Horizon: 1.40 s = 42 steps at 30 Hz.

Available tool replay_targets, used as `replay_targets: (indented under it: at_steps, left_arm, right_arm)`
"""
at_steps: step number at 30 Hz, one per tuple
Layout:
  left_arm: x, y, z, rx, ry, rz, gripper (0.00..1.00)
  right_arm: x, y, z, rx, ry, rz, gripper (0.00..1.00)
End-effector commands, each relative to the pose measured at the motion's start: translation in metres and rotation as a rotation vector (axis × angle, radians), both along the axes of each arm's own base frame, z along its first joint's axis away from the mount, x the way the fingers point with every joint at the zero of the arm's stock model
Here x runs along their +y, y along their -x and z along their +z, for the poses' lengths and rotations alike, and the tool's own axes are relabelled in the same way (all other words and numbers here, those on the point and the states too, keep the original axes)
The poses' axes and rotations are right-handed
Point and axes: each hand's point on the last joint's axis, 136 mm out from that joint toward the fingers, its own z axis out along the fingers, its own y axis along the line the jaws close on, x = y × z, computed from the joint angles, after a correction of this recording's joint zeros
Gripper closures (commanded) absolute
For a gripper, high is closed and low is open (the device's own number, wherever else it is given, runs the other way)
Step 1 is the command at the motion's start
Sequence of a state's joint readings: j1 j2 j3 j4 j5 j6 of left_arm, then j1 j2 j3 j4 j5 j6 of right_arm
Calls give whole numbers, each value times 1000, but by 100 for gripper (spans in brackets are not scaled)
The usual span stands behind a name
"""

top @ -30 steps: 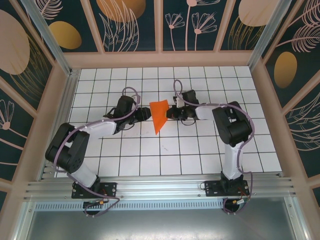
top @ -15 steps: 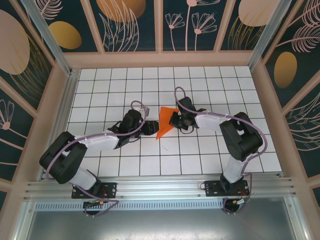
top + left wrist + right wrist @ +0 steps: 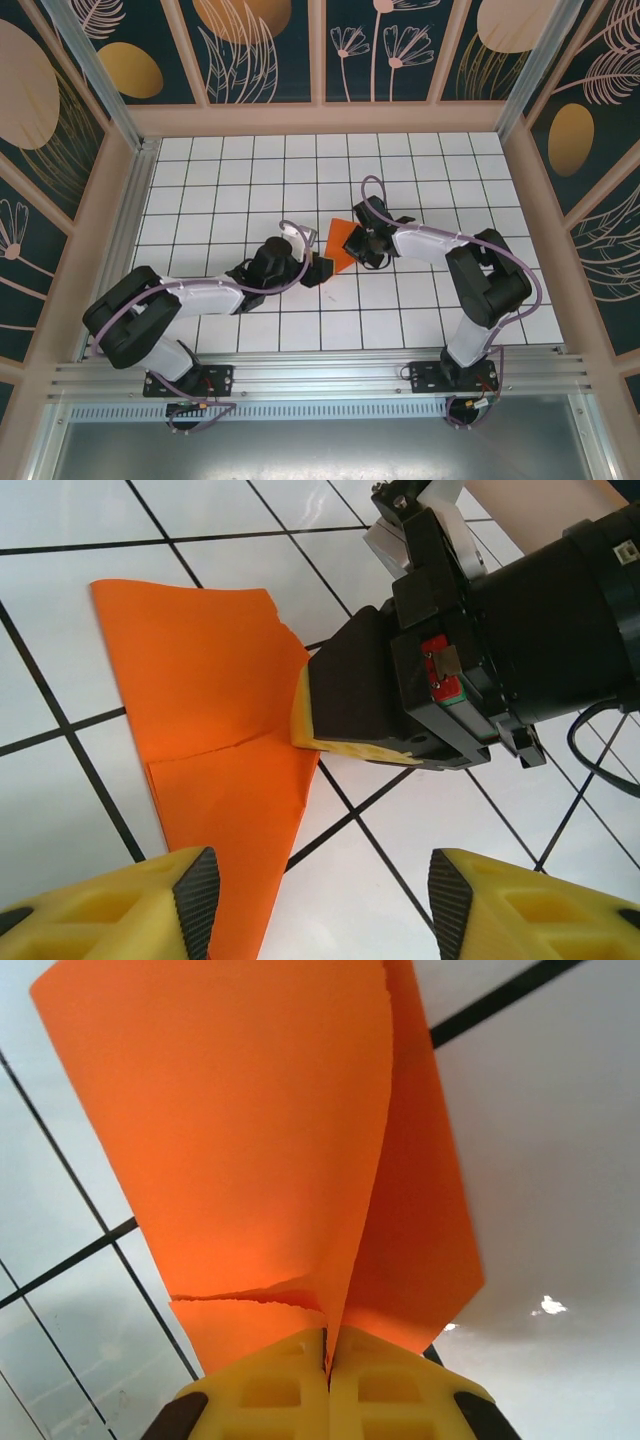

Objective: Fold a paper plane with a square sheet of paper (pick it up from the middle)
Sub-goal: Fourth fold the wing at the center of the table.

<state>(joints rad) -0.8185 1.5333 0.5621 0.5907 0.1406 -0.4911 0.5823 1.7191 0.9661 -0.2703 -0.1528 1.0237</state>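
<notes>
The square sheet of paper (image 3: 339,246) is bright orange and folded into a pointed wedge with a centre crease. My right gripper (image 3: 358,243) is shut on its edge, and in the right wrist view the paper (image 3: 250,1130) stands up from between the closed yellow fingers of the right gripper (image 3: 328,1352). My left gripper (image 3: 319,268) is open just in front of the paper's pointed end. In the left wrist view the paper (image 3: 205,710) lies on the tiles, and the left gripper (image 3: 320,895) holds nothing. Both right fingers pinch the paper's edge.
The white gridded table (image 3: 300,320) is walled by wooden frame panels on three sides. Both forearms meet over the table's middle, with purple cables looping above them. An aluminium rail (image 3: 320,375) runs along the near edge.
The left gripper has moved right and nearer while its jaws widened. The right gripper has carried the paper slightly right and nearer, turning its point toward the left gripper.
</notes>
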Motion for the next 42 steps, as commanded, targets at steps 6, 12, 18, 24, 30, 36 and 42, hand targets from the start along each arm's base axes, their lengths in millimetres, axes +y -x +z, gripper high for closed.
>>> replay_targets:
  at_steps: [6,12,18,24,30,36,42]
  left_arm:
    - [-27,5,-20,-101,-115,-161,51]
    - [-30,2,-32,-106,-162,-164,58]
    - [-31,2,-47,-81,-168,-160,64]
    - [-25,-3,-53,-87,-185,-124,68]
    - [-24,-3,-55,-93,-182,-117,66]
    - [-22,-3,-59,-87,-193,-106,80]
    - [-18,-5,-62,-84,-204,-87,90]
  right_arm:
    - [1,3,22,59,-38,-74,100]
    - [6,1,28,81,-53,-76,100]
    - [10,-2,30,99,-74,-81,100]
    - [14,-3,32,110,-92,-78,100]
    - [14,-2,29,127,-97,-82,100]
    - [16,-3,28,129,-110,-73,100]
    - [25,-11,41,51,-169,-7,74]
